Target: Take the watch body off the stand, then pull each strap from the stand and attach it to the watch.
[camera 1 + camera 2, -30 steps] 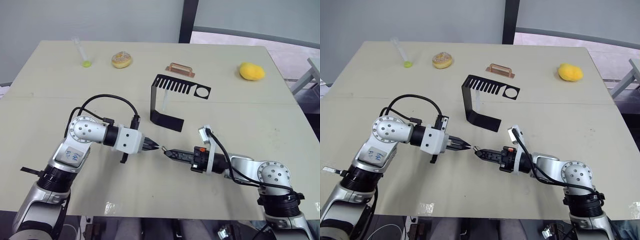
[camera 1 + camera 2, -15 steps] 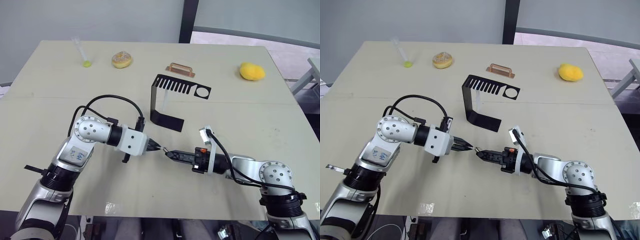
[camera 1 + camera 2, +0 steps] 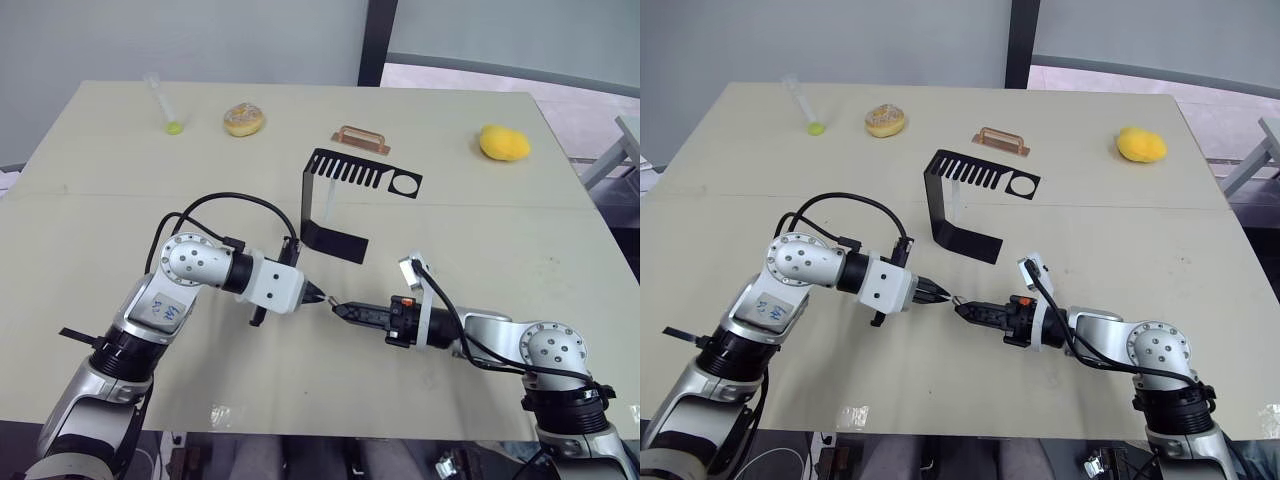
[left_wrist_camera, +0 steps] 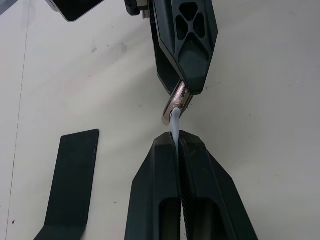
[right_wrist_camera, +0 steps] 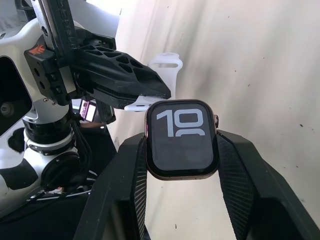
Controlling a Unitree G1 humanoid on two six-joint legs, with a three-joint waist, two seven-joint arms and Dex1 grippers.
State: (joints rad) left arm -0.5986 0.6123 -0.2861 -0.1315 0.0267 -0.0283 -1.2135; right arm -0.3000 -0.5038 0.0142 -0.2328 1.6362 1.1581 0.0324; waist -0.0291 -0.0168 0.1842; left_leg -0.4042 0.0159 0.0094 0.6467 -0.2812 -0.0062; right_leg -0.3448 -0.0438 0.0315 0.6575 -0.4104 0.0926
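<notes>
The black stand (image 3: 340, 190) sits mid-table, and a thin white strap (image 3: 326, 206) hangs under its slotted top arm. In front of it my two grippers meet tip to tip. My right gripper (image 3: 338, 307) is shut on the watch body (image 5: 182, 137), whose dark screen shows white digits. My left gripper (image 3: 318, 297) is shut on the other white strap (image 4: 175, 122), pinched flat between its fingers (image 4: 200, 170). The strap's end touches the copper-coloured edge of the watch body (image 4: 178, 99). The strap's free end (image 5: 164, 61) curls out behind the left gripper (image 5: 120, 75).
Along the table's far side lie a clear tube with a green tip (image 3: 164, 106), a doughnut (image 3: 243, 120), a copper-coloured handle piece (image 3: 360, 139) just behind the stand, and a yellow fruit (image 3: 503, 143). The table's front edge runs close below both arms.
My left arm has moved only slightly, keeping its strap close to the watch body. The right gripper has hardly moved.
</notes>
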